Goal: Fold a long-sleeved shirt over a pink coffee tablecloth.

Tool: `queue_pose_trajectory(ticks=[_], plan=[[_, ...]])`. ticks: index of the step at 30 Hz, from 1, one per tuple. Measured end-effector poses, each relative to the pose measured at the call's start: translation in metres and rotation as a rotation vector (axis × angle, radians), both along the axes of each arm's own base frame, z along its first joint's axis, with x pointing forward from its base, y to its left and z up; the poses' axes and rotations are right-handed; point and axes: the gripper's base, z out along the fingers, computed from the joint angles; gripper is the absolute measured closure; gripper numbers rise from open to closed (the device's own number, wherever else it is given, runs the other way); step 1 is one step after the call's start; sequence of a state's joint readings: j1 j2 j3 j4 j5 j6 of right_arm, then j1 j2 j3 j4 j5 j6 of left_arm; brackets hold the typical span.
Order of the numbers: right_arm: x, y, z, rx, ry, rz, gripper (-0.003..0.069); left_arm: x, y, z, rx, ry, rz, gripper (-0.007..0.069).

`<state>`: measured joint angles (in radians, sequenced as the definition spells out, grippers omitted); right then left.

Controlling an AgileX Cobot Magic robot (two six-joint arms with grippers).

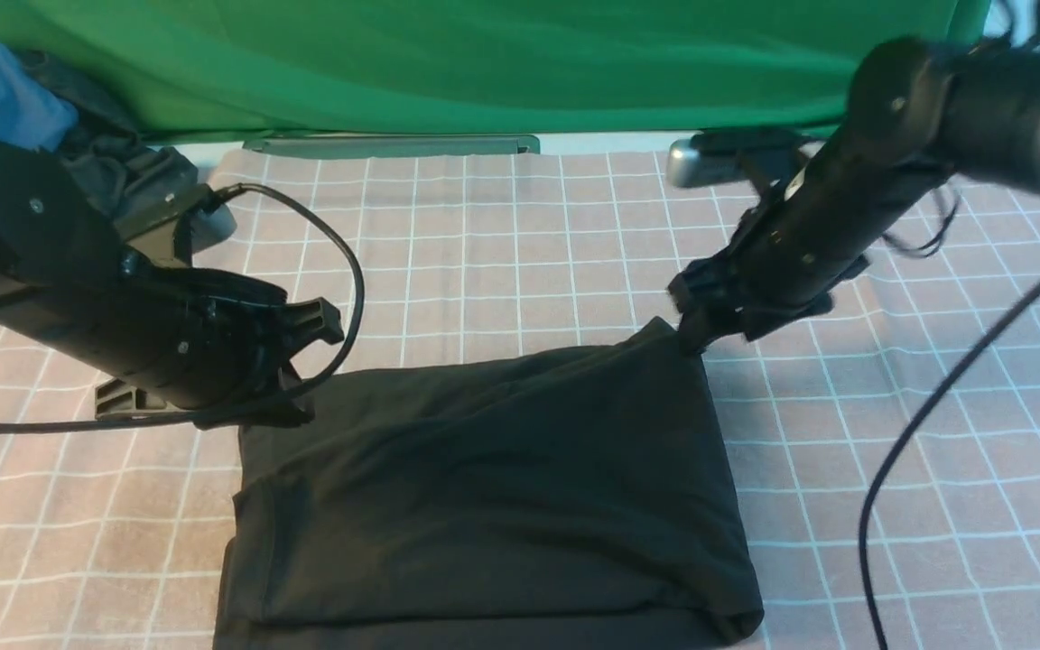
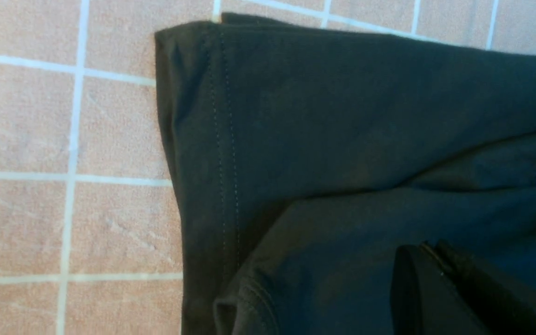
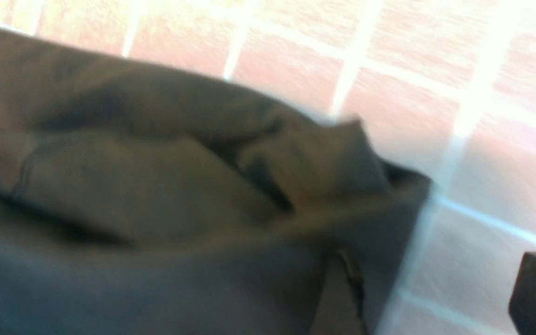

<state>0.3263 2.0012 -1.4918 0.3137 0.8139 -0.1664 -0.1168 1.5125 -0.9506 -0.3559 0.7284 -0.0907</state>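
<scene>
Pink coffee tablecloth (image 1: pixel 520 235) covering desk, green cloth (image 1: pixel 484 54) behind. Long-sleeved shirt (image 1: pixel 493 496) folded, lower centre. Left claw (image 1: pixel 290 397) clamped shut on shirt; right claw (image 1: pixel 696 338) state unclear.

Even, soft overhead light in the front view; right arm (image 1: pixel 962 108) motion-blurred. Left wrist view sharp, stitching legible on the shirt (image 2: pixel 342 139). Right wrist view smeared, tablecloth (image 3: pixel 482 70) overexposed beyond the shirt.

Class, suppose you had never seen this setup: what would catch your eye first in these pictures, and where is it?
First, the black shirt, folded into a thick rectangle in the middle of the pink checked tablecloth. Next, the two dark arms at its far corners: the left gripper at the far left corner, the right gripper at the raised far right corner. Behind hangs a bright green cloth.
</scene>
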Motion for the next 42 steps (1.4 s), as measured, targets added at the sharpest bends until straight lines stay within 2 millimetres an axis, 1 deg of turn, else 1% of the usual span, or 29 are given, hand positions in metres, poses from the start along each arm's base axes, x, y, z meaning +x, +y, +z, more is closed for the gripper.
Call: queue_pose_trajectory(ticks=[1, 2, 3, 4, 5, 6, 7, 9, 10, 11, 14, 16, 23, 24, 27, 29, 31, 32, 33, 34, 35, 36, 38, 39, 40, 41, 42], plan=[[0.003, 0.003, -0.008, 0.011, 0.014, 0.006, 0.015, -0.001, 0.0, 0.0, -0.001, 0.012, -0.004, 0.0604], [0.004, 0.003, -0.009, 0.012, 0.013, 0.01, 0.015, -0.001, 0.0, 0.0, -0.001, 0.013, -0.004, 0.0604], [0.008, 0.005, -0.017, 0.016, 0.028, 0.016, 0.0151, -0.003, 0.0, -0.001, -0.001, 0.028, -0.009, 0.0604], [0.011, 0.007, -0.022, 0.014, 0.038, 0.025, 0.0161, -0.003, -0.001, -0.001, -0.002, 0.035, -0.013, 0.0604], [0.013, 0.008, -0.026, 0.014, 0.05, 0.033, 0.019, -0.004, -0.001, -0.001, -0.002, 0.042, -0.015, 0.0604], [0.015, 0.009, -0.028, 0.012, 0.056, 0.054, 0.026, -0.004, -0.001, -0.001, -0.002, 0.048, -0.017, 0.0603], [0.016, 0.01, -0.028, 0.014, 0.057, 0.067, 0.0349, -0.005, -0.001, -0.001, -0.003, 0.051, -0.018, 0.0603], [0.018, 0.011, -0.024, 0.015, 0.045, 0.084, 0.0513, -0.005, -0.001, -0.001, -0.003, 0.051, -0.018, 0.0603], [0.02, 0.011, -0.021, 0.016, 0.036, 0.093, 0.0557, -0.005, -0.001, -0.001, -0.003, 0.051, -0.018, 0.0603], [0.021, 0.011, -0.018, 0.015, 0.031, 0.099, 0.0572, -0.005, -0.001, -0.001, -0.003, 0.051, -0.018, 0.0603], [0.026, 0.006, -0.009, 0.013, 0.031, 0.105, 0.0575, -0.006, -0.001, -0.002, -0.003, 0.066, -0.023, 0.0603], [0.031, -0.003, -0.003, 0.017, 0.028, 0.087, 0.0575, -0.007, -0.001, -0.002, -0.004, 0.077, -0.026, 0.0603], [0.051, -0.053, 0.008, 0.016, 0.002, -0.035, 0.0575, -0.008, -0.001, -0.002, -0.005, 0.084, -0.029, 0.0603], [0.051, -0.054, 0.009, 0.016, -0.001, -0.039, 0.0575, -0.008, -0.001, -0.002, -0.005, 0.084, -0.029, 0.0603], [0.058, -0.072, 0.01, 0.007, -0.037, -0.082, 0.0575, -0.008, -0.001, -0.002, -0.005, 0.089, -0.03, 0.0603], [0.06, -0.081, 0.01, 0.0, -0.05, -0.103, 0.0561, -0.009, -0.002, -0.002, -0.005, 0.096, -0.033, 0.0603], [0.061, -0.089, 0.01, -0.007, -0.04, -0.114, 0.051, -0.009, -0.002, -0.002, -0.005, 0.101, -0.034, 0.0603], [0.06, -0.093, 0.012, -0.013, -0.023, -0.114, 0.0463, -0.01, -0.002, -0.002, -0.006, 0.102, -0.034, 0.0603], [0.058, -0.097, 0.015, -0.024, 0.007, -0.103, 0.0396, -0.009, -0.002, -0.002, -0.011, 0.102, -0.032, 0.0603], [0.055, -0.099, 0.018, -0.037, 0.039, -0.088, 0.0345, -0.01, -0.002, -0.002, -0.018, 0.104, -0.029, 0.0603], [0.05, -0.101, 0.025, -0.051, 0.075, -0.069, 0.0302, -0.01, -0.003, -0.002, -0.029, 0.105, -0.024, 0.0603], [0.047, -0.102, 0.029, -0.063, 0.093, -0.061, 0.0286, -0.01, -0.005, -0.001, -0.04, 0.107, -0.022, 0.0603], [0.041, -0.103, 0.041, -0.075, 0.098, -0.059, 0.0283, -0.009, -0.009, 0.002, -0.052, 0.104, -0.032, 0.0603], [0.035, -0.104, 0.052, -0.075, 0.087, -0.067, 0.0302, -0.009, -0.015, 0.005, -0.05, 0.096, -0.054, 0.0603], [0.034, -0.104, 0.054, -0.075, 0.084, -0.067, 0.0307, -0.009, -0.016, 0.006, -0.049, 0.095, -0.058, 0.0603], [0.024, -0.105, 0.066, -0.077, 0.069, -0.067, 0.0364, -0.008, -0.027, 0.011, -0.042, 0.085, -0.08, 0.0603], [0.017, -0.105, 0.072, -0.077, 0.064, -0.066, 0.0398, -0.009, -0.033, 0.013, -0.034, 0.079, -0.087, 0.0603]])
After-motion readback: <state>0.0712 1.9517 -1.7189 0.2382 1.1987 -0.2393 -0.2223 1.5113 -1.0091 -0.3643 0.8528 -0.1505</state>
